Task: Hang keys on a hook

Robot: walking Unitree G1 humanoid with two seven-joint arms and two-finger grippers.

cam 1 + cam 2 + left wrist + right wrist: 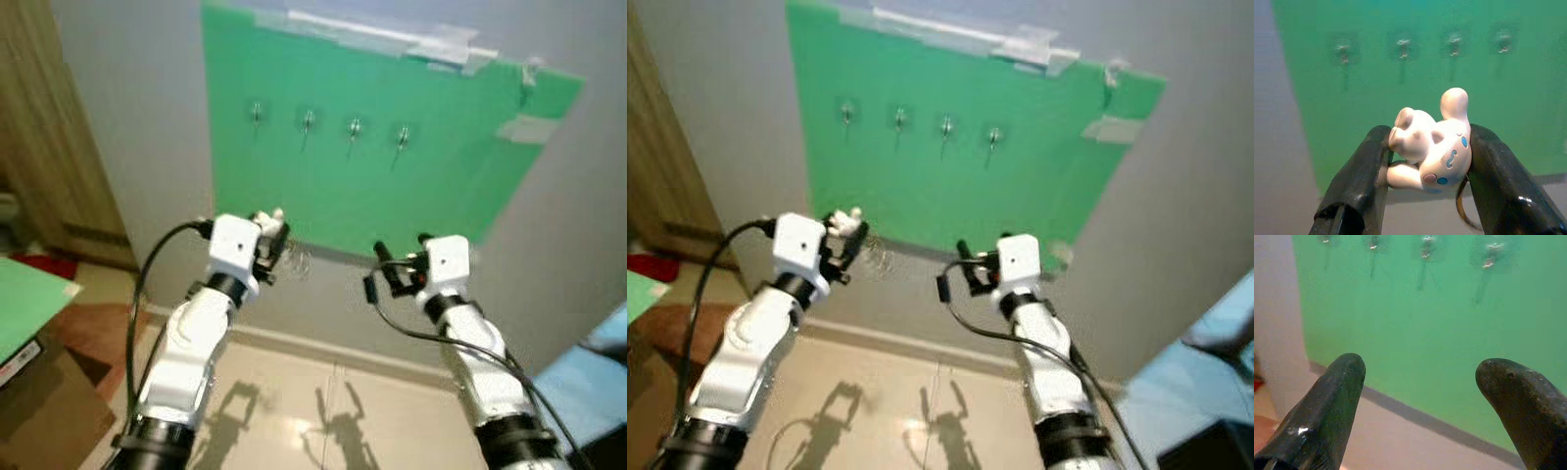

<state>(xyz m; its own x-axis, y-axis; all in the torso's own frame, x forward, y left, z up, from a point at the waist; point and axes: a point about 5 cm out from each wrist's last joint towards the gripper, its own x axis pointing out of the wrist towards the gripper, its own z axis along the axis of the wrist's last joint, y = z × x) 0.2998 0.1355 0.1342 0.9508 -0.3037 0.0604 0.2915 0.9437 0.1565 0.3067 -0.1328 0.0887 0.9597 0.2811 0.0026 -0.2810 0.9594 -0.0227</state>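
A green board (421, 186) is taped to the grey wall, carrying a row of several small metal hooks (354, 128). My left gripper (271, 233) is raised below the board's lower left part, shut on a white plastic dog keychain (1432, 147). Its key ring (297, 259) dangles to the right of the fingers. In the left wrist view the black fingers (1359, 176) pinch the charm from both sides, with the hooks (1403, 46) ahead and above. My right gripper (392, 259) hovers below the board's lower edge, open and empty, its fingers (1332, 401) spread wide toward the hooks (1488, 262).
A wooden door or cabinet (59, 157) stands at the left. A cardboard box with a green sheet (29, 313) sits at lower left. The beige tiled floor (313, 401) lies below. Something blue (598, 362) lies at lower right.
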